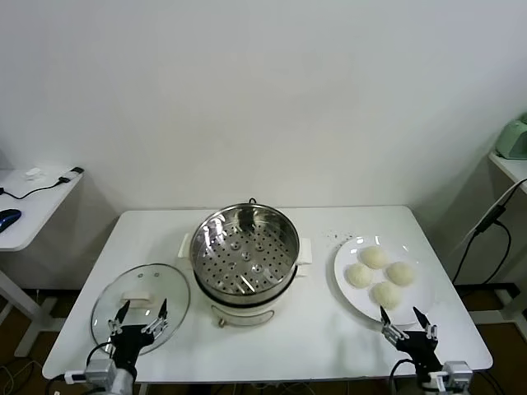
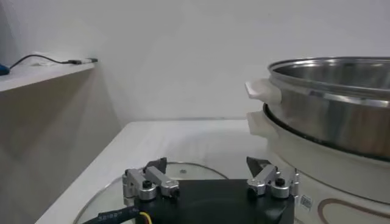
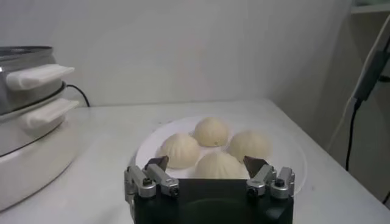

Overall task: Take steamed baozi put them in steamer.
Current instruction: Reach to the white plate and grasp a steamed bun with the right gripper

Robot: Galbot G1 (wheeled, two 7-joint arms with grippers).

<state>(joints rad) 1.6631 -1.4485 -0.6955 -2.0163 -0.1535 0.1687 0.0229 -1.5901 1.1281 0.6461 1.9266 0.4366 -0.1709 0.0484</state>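
Both arms ran off the head view's bottom edge at about 7 and 5 o'clock. The green object [image 1: 514, 137] at 3 o'clock was cropped by the frame. The left gripper [image 1: 141, 311] hid part of the glass lid [image 1: 140, 306]. Specks [image 1: 336, 237] beside the plate [image 1: 346, 280] were too small to identify.

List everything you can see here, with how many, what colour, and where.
baozi: four, creamy white, on the plate
plate: one, white, table's right side
steamer: one, shiny steel on a white base, table centre, open
lid: one, clear glass, left of the steamer
table: one, white
side desk: one, white, far left, cable on it
left gripper: open, over the lid's near edge
right gripper: open, at the plate's near edge
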